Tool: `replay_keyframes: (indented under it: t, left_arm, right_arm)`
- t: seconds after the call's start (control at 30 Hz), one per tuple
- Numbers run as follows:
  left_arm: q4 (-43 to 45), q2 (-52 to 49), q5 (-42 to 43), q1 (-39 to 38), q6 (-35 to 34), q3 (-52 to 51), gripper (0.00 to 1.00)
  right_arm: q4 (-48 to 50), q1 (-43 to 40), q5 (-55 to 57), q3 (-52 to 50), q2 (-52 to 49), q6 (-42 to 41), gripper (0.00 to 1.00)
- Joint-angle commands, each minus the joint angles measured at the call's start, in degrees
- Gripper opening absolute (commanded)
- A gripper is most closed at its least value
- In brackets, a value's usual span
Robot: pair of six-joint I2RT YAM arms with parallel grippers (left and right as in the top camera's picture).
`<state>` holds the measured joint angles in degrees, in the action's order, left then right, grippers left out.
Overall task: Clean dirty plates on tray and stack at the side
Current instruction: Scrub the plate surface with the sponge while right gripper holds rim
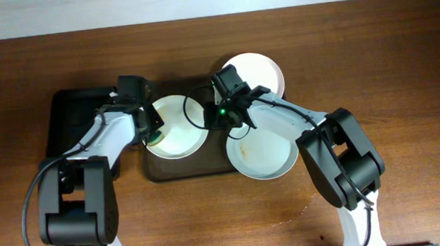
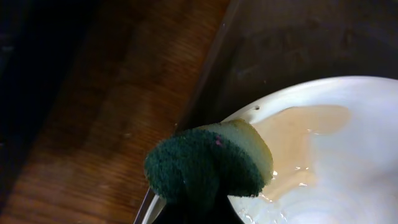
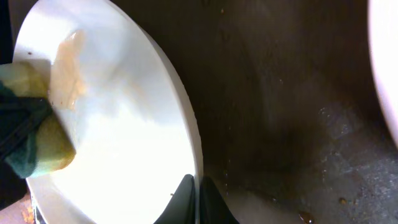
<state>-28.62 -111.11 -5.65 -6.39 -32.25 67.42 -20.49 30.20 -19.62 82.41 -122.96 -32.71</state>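
A white plate (image 1: 178,134) lies on the left part of the dark brown tray (image 1: 207,165). My right gripper (image 1: 218,117) is shut on this plate's right rim, as the right wrist view shows (image 3: 198,194). My left gripper (image 1: 151,130) is shut on a green and yellow sponge (image 2: 214,163) pressed on the plate's left edge (image 2: 354,168), beside a wet brownish smear (image 2: 305,127). The sponge (image 3: 31,143) and the smear (image 3: 65,71) also show in the right wrist view. A second plate (image 1: 266,157), with a small smear, overlaps the tray's right end. A third plate (image 1: 263,68) lies behind it.
A smaller black tray (image 1: 70,119) lies on the wooden table (image 1: 404,61) left of the brown tray, under my left arm. Wet spots and crumbs mark the brown tray's floor (image 3: 292,124). The arms cross over the tray's left and right ends.
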Motion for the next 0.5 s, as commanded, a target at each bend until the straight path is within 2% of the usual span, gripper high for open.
replay_keyframes:
  t: [0.0,0.17,0.27,0.37,0.47]
  left_arm:
    - [-5.4,-6.3,-12.3,1.6,-0.9,-4.4,0.01]
    - [-11.6,-6.3,15.0,0.2,18.6,-4.4,0.01]
    - [-13.2,-6.3,27.2,0.2,26.3,-4.4,0.01]
    - [-9.8,-6.3,28.4,0.2,26.7,-4.4,0.01]
    - [0.1,-6.3,26.4,0.2,22.7,-4.4,0.01]
  right_arm:
    - [-0.5,-0.3,-0.1,0.3,-0.3,0.9,0.04]
    - [-0.5,-0.7,-0.1,0.3,-0.3,0.9,0.04]
    - [-0.5,-0.7,-0.2,0.3,-0.3,0.9,0.04]
    - [-0.5,-0.7,-0.2,0.3,-0.3,0.9,0.04]
    - [-0.5,-0.7,-0.3,0.3,-0.3,0.9,0.04]
